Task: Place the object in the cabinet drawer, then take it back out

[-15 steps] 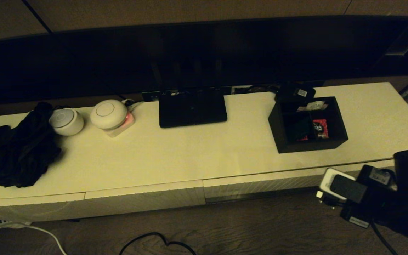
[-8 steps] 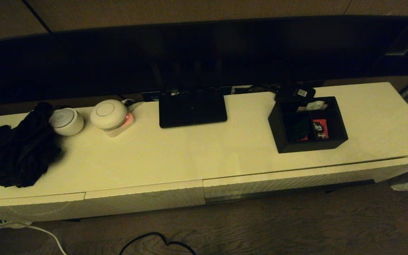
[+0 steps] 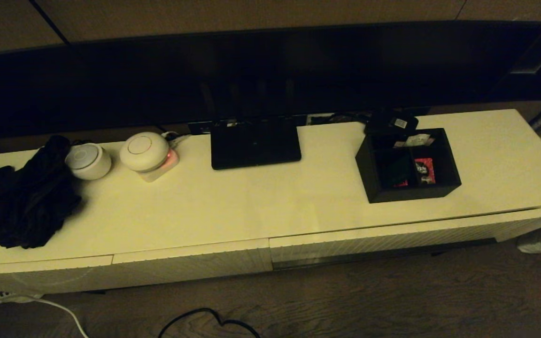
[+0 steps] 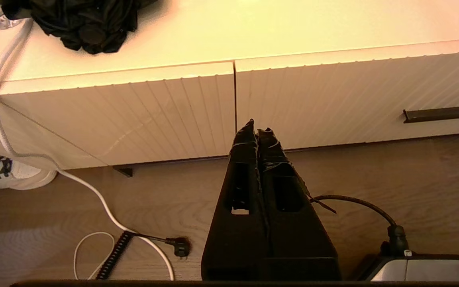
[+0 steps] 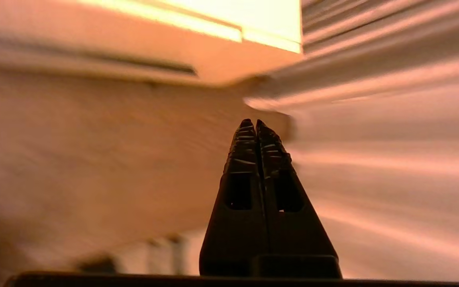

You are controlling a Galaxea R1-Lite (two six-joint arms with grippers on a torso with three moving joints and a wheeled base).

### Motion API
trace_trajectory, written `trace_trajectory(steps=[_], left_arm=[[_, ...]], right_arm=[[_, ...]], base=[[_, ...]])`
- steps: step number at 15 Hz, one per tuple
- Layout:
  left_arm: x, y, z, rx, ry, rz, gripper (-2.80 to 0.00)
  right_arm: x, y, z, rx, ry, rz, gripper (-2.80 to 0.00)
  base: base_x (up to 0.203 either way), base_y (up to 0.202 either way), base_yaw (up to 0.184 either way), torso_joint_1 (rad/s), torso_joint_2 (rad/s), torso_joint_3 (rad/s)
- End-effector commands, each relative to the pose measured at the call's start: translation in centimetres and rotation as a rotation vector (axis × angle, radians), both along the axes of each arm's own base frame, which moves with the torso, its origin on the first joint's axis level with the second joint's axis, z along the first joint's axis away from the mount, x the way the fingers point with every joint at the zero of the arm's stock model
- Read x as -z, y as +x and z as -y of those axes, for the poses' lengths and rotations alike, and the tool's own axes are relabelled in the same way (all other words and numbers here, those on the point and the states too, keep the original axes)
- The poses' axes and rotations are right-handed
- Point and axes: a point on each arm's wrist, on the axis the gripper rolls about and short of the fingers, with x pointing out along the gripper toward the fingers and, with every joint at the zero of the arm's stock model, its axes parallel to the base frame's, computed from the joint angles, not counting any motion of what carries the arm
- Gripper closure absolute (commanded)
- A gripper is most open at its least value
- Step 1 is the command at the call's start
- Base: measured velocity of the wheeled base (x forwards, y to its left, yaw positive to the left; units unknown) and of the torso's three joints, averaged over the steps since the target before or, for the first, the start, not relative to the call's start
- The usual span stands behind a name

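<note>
1. While the long cream desk (image 3: 261, 206) takes up most of the head view, the big news is what's gone: a second ago the right arm was parked over the desk's front right corner, half a second ago only a sliver of it showed, and now it's out of the head view completely.
2. The cabinet drawer (image 3: 392, 237), the wide ribbed front on the right half, looks shut or nearly so. The light is dim, so I wouldn't swear it's fully flush.
3. The flat black router (image 3: 255, 148) sits at the back middle, with a heap of black cloth (image 3: 26, 202) at the far left.
4. The object (image 3: 409, 165), the black divided box with red-and-white packets inside, stands on the desk top right of centre, well clear of both arms and in the same spot in all three head pictures.
5. The right gripper (image 5: 256, 124) has its fingers pressed together on nothing, and its wrist view is a smear near the desk's end.
6. The left gripper (image 4: 256, 127) is also pinched together and empty, hanging low in front of the drawer fronts.
7. My read: box on top, drawer closed, arm pulled away, so the job looks finished or barely begun.
</note>
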Motion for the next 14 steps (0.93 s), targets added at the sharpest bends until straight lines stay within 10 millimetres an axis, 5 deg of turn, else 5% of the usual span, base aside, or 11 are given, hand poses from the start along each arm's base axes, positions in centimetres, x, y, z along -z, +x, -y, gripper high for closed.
trace_trajectory(steps=[1, 8, 14], left_arm=[[0.1, 0.0, 0.0, -0.001, 0.000, -0.003, 0.00], [0.1, 0.0, 0.0, 0.000, 0.000, -0.003, 0.00], [0.1, 0.0, 0.0, -0.001, 0.000, -0.003, 0.00]], right_arm=[[1.4, -2.6, -0.2, -0.030, 0.078, 0.125, 0.00], [8.9, -4.8, -0.5, -0.196, 0.331, 0.179, 0.00], [12.5, -5.0, -0.9, -0.366, 0.445, 0.185, 0.00]], base=[[0.000, 0.000, 0.000, 0.000, 0.00, 0.000], [0.000, 0.000, 0.000, 0.000, 0.00, 0.000], [0.000, 0.000, 0.000, 0.000, 0.00, 0.000]])
